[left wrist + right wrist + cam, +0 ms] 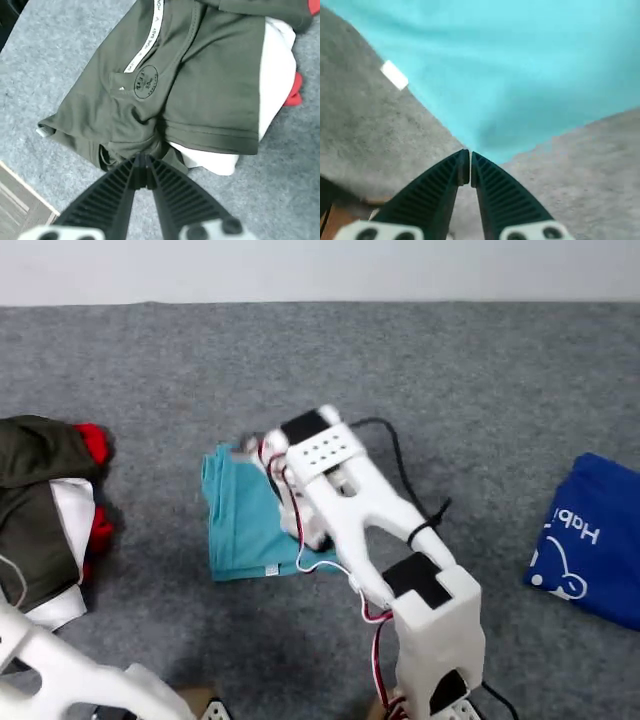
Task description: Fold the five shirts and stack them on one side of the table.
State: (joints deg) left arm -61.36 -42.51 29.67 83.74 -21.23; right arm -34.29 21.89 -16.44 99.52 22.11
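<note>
A folded teal shirt point(240, 515) lies mid-table. My right gripper point(470, 167) is shut, its tips at the teal shirt's point(520, 75) near corner, where cloth meets carpet; in the high view this gripper point(314, 538) points down at the shirt's right edge. A pile sits at the left edge: an olive shirt point(35, 495) on top, then a white one point(72, 510) and a red one point(95, 445). My left gripper point(144, 164) is shut, tips by the hem of the olive shirt point(200, 85). A blue shirt point(595, 540) lies at the right.
Grey carpet point(450, 390) covers the table, with open room at the back and between the teal and blue shirts. The left arm's white body point(60, 670) crosses the near left corner. A wooden edge point(20, 210) runs along the carpet's near side.
</note>
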